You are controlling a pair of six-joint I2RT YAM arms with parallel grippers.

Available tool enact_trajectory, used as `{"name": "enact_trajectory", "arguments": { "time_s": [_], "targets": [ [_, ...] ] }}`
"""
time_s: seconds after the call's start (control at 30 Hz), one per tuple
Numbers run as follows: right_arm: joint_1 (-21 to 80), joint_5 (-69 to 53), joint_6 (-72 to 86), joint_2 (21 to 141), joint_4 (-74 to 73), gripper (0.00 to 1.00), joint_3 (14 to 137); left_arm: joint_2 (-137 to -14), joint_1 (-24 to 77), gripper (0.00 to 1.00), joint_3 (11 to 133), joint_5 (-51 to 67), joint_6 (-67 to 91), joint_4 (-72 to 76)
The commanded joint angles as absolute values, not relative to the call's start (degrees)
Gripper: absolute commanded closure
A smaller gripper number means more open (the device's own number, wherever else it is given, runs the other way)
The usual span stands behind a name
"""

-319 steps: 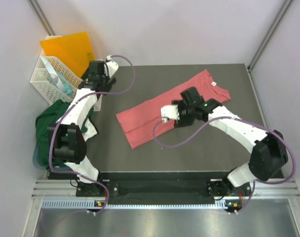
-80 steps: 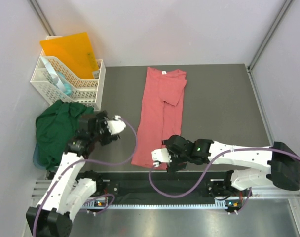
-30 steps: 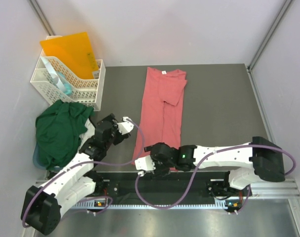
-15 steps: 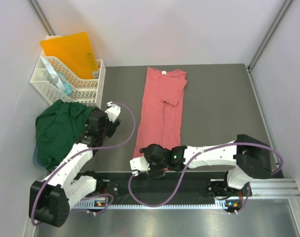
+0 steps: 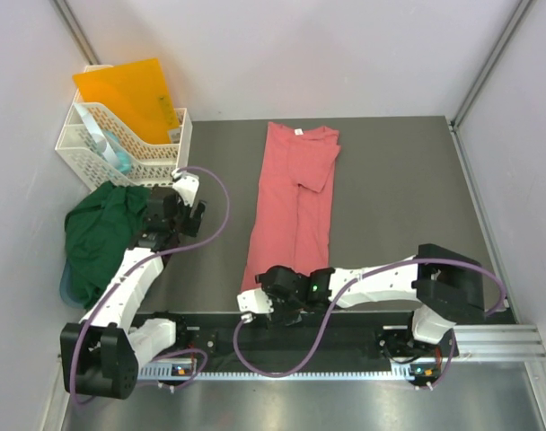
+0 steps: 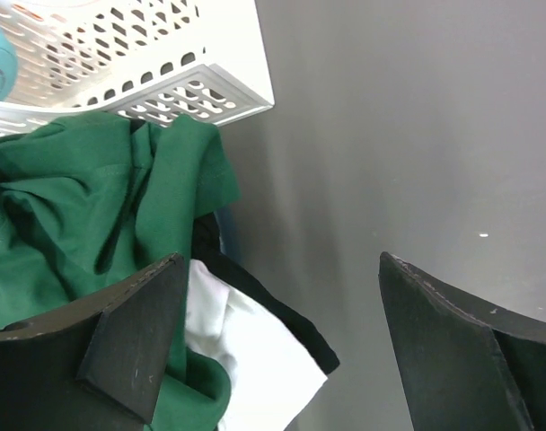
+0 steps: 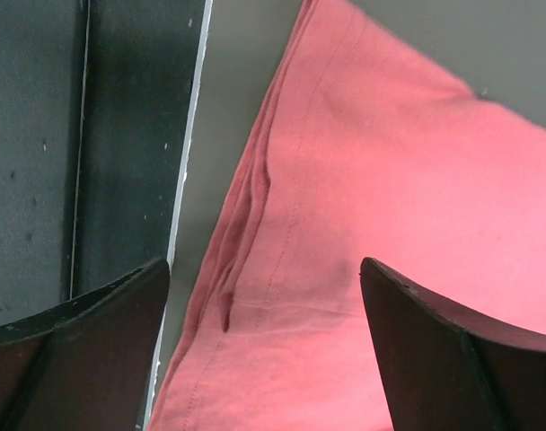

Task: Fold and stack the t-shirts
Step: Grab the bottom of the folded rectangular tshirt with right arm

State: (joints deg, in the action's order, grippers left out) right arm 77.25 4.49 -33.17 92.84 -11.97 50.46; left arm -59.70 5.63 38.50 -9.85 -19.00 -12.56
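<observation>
While the salmon-pink t-shirt (image 5: 295,193) lies on the counter (image 5: 399,180) and the dark green t-shirt (image 5: 98,238) is heaped at its left edge, the right pincer (image 7: 264,269) gapes empty over the pink hem, the left pincer (image 6: 280,269) likewise at the green's edge.

No readable text anywhere; small white neck label (image 5: 299,132) on salmon-pink t-shirt (image 5: 295,197) too small to read.

Both arms were white shells with black joints. A purple cable (image 5: 221,193) looped off the left arm (image 5: 120,292). A second cable (image 5: 501,289) ran along the right arm (image 5: 381,280), which bore a small green light (image 5: 315,288). The fingers (image 6: 134,346) were dark, matte wedges with bevelled edges.
</observation>
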Motion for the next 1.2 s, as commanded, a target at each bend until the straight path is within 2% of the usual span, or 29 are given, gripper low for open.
{"name": "enact_trajectory", "arguments": {
  "time_s": [0.0,0.37,0.73,1.17],
  "targets": [
    [77.3,4.1,-32.6,94.0,-9.6,0.15,49.5,-59.5,5.0,0.07,41.0,-7.0,-16.4,-12.9],
    [73.4,3.1,-33.5,96.0,-12.6,0.24,53.4,-58.5,4.8,0.07,41.5,-5.7,-16.8,-13.9],
    [72.8,1.9,-34.0,94.2,-17.4,0.23,58.7,-60.9,4.7,0.07,43.1,-4.7,-15.9,-12.7],
    [72.4,0.6,-33.1,94.2,-16.5,0.23,56.5,-63.6,4.7,0.07,44.6,-4.6,-16.0,-12.0]
  ]
}}
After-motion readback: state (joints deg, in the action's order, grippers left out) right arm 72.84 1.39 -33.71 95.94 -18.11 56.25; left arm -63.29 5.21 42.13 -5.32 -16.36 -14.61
